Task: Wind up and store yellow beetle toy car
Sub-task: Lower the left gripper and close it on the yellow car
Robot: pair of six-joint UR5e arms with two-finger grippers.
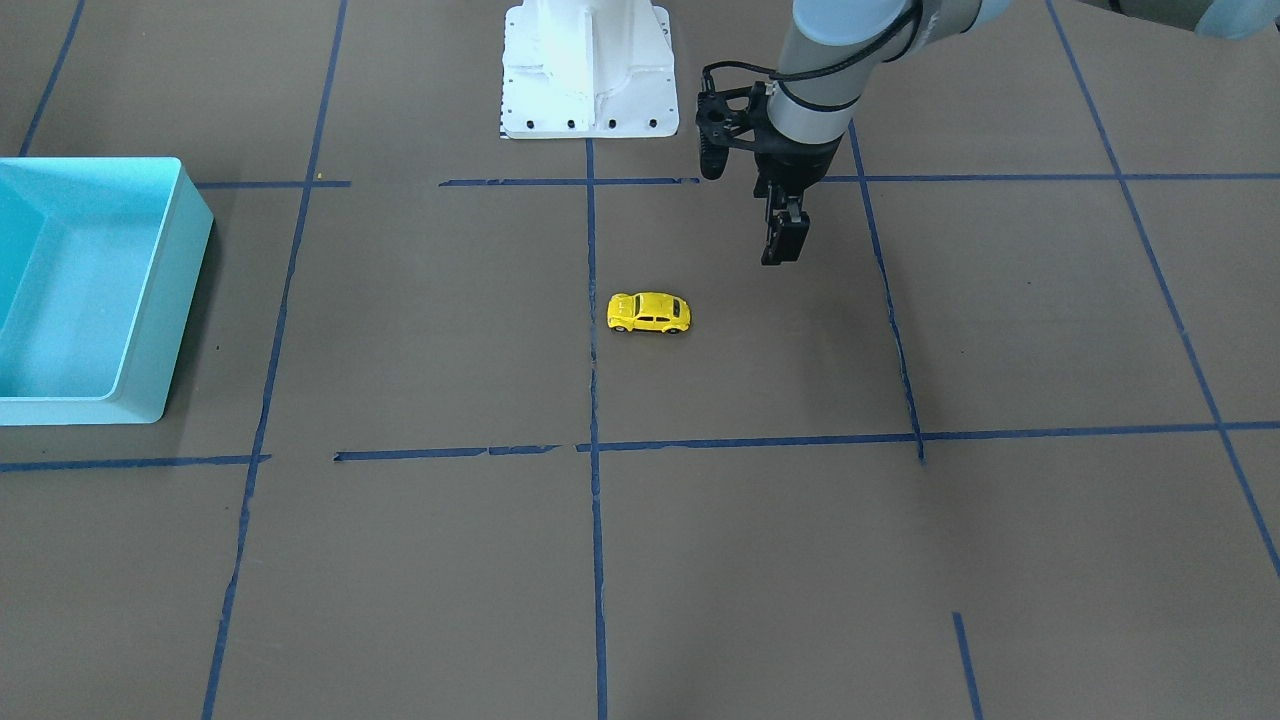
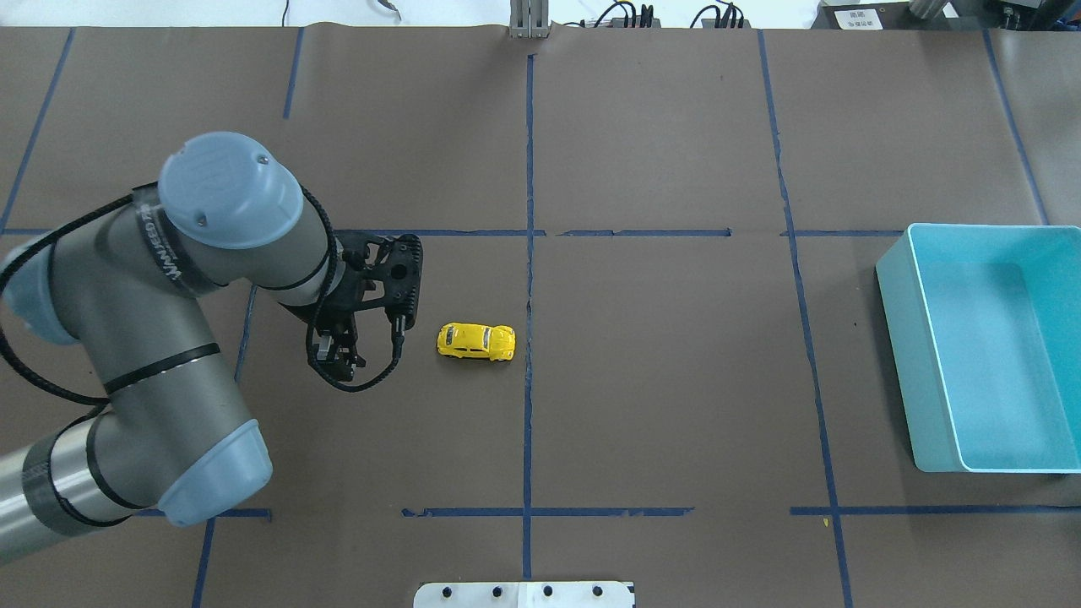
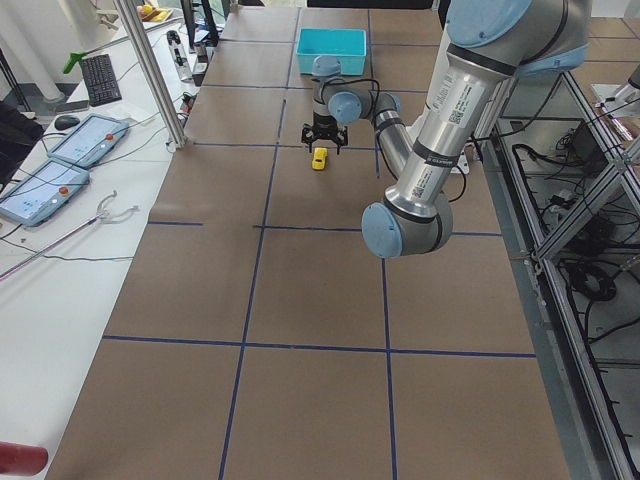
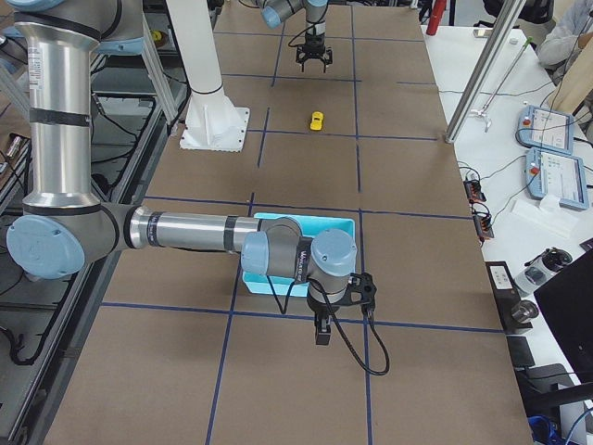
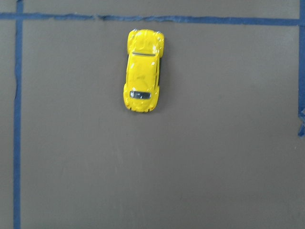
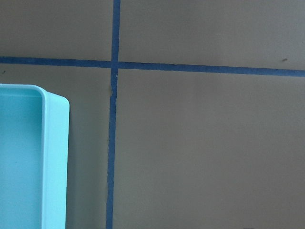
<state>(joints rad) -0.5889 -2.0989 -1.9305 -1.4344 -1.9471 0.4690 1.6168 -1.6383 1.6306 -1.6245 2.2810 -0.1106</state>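
The yellow beetle toy car (image 1: 649,312) stands on its wheels on the brown table, near the middle blue tape line; it also shows in the overhead view (image 2: 475,341) and the left wrist view (image 5: 143,69). My left gripper (image 1: 783,250) hangs above the table beside the car, apart from it, with its fingers spread and empty (image 2: 335,361). The turquoise bin (image 2: 908,355) sits empty on the table to my right. My right gripper (image 4: 322,336) shows only in the exterior right view, beside the bin's near side; I cannot tell whether it is open or shut.
The white robot base plate (image 1: 588,70) sits at the table's robot side. Blue tape lines mark a grid on the brown surface. The bin's corner (image 6: 52,157) fills the lower left of the right wrist view. Operator desks stand beyond the table's far edge.
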